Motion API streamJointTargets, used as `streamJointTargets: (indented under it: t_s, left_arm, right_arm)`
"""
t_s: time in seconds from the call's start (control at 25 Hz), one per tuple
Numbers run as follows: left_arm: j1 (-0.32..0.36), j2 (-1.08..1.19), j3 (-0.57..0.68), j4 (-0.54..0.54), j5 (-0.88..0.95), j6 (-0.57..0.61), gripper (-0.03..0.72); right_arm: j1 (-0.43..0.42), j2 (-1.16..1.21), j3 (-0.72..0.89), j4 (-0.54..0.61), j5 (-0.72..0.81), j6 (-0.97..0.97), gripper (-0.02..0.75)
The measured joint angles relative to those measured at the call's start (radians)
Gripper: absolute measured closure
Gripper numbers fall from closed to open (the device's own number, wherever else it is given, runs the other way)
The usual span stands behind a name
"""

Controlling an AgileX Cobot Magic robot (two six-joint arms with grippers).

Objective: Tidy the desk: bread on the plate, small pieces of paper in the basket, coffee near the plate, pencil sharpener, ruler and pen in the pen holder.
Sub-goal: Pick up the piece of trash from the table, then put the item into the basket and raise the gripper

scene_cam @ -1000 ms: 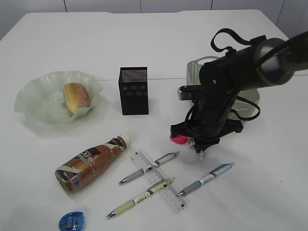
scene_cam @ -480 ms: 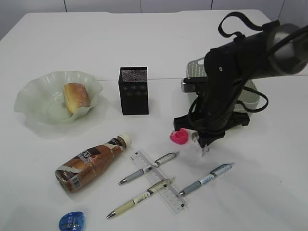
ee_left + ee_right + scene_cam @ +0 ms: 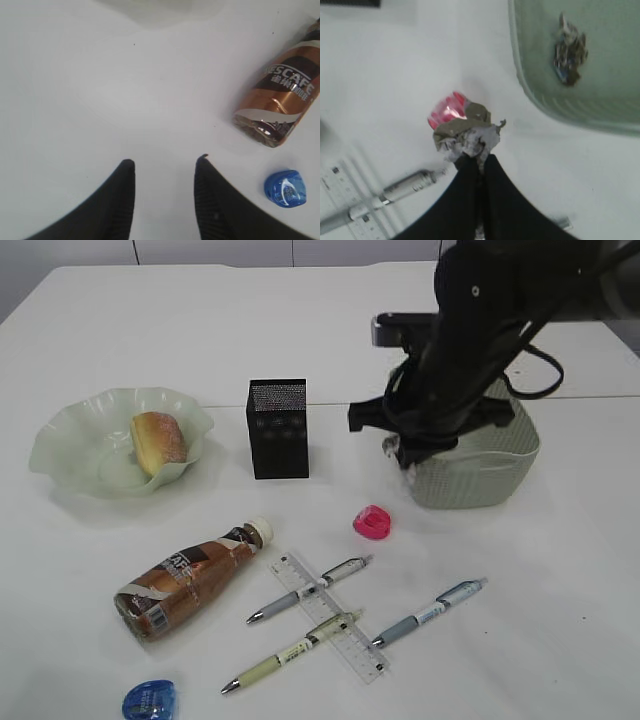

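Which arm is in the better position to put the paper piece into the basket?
Right. The right gripper already holds the crumpled paper beside the basket.

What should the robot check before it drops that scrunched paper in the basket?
1. Paper held tight: ok, the right gripper is shut on the paper ball.
2. Paper over the basket: not ok, it hangs outside the rim.
3. Room in the basket: ok, only one paper scrap lies inside.
4. Pink sharpener out of the way: ok, it sits on the table in front of the basket.
5. Left gripper clear: ok, it is open and empty, far off near the coffee bottle.
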Motion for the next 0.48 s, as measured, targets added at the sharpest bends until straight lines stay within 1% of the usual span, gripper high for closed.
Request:
streamJointTargets:
  t_s: [0.12,0.24,0.48]
  left_arm:
    - [0.000,0.000,0.000,-0.001,0.000,0.000,0.398]
    - [0.000,0.000,0.000,-0.001,0.000,0.000,0.398]
    - [0.000,0.000,0.000,-0.004,0.000,0.000,0.398]
  right_arm:
    - [0.000,0.000,-0.090,-0.036,0.015,-0.002,0.752]
    - [-0.018,0.000,-0.183,-0.066,0.046,-0.002,0.752]
    - [-0.112,0.002,-0.303,-0.089,0.094,-0.004,0.752]
